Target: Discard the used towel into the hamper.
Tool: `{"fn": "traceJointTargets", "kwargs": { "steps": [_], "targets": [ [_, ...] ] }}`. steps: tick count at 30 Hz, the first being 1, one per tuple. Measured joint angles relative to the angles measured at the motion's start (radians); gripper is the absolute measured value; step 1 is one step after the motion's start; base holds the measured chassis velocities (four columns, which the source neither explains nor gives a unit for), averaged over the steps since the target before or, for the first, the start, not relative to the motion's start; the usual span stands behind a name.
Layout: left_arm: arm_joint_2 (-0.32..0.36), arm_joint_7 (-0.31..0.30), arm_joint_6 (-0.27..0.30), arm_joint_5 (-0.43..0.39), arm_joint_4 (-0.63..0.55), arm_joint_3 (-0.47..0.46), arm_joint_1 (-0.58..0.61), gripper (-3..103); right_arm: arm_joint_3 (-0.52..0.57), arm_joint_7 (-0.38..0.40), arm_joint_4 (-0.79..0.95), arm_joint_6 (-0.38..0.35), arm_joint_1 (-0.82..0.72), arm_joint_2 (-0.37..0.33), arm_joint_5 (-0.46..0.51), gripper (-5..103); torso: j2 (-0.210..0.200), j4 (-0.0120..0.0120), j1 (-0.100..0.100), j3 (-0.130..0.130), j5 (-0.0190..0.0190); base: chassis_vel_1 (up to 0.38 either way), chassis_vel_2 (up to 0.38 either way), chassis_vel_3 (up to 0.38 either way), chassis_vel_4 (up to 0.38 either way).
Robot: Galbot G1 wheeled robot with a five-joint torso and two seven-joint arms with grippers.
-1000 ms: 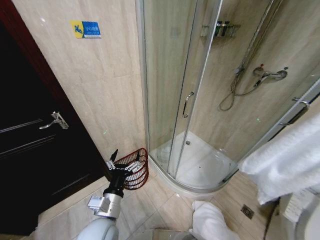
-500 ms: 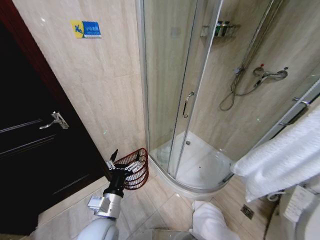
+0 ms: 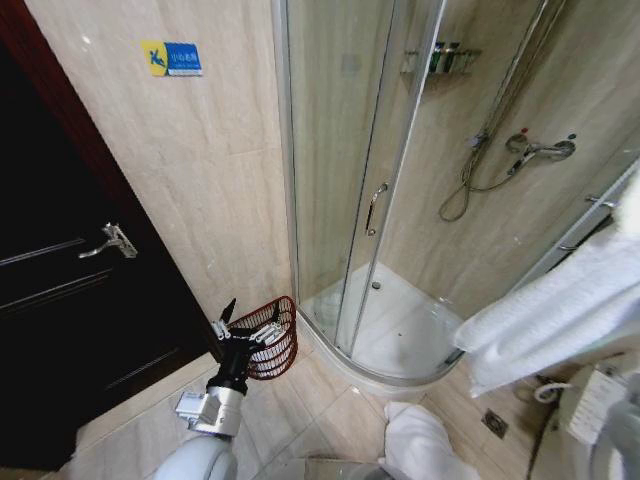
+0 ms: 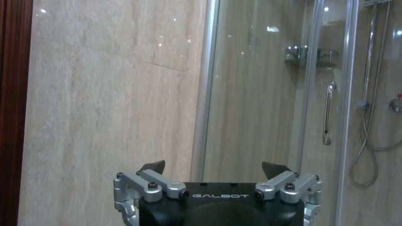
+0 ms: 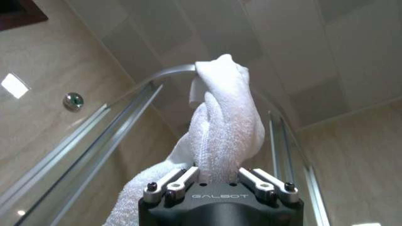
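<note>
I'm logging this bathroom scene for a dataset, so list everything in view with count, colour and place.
towel: one, white, held up at the right, clamped in the right gripper.
second towel: one, white, crumpled on the floor tiles near the shower base.
hamper: one, dark reddish-brown wicker, on the floor against the wall, between door and shower.
shower cabin: one, clear glass with silver frame, in the corner.
shower mixer: one, chrome, with hose, on the shower wall.
wire shelf: one, chrome, high in the shower, holding bottles.
door: one, dark, silver handle, at the left.
wall sign: one, blue and yellow, on the beige tiles.
left gripper: open, low beside the hamper.
right gripper: shut on the towel.
</note>
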Motion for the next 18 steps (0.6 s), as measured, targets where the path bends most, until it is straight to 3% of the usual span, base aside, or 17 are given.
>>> {"fn": "traceJointTargets", "kwargs": {
  "steps": [6, 18],
  "targets": [
    [0.000, 0.000, 0.000, 0.000, 0.000, 0.000, 0.000, 100, -0.028, -0.011, -0.068, 0.069, -0.027, 0.056, -0.031, 12, 0.000, -0.0002, 0.000, 0.000, 0.0004, 0.000, 0.000, 0.000, 0.000],
    [0.000, 0.000, 0.000, 0.000, 0.000, 0.000, 0.000, 100, -0.048, -0.025, -0.113, 0.130, -0.042, 0.115, -0.079, 12, 0.000, -0.0001, 0.000, 0.000, 0.0002, 0.000, 0.000, 0.000, 0.000]
  ]
}}
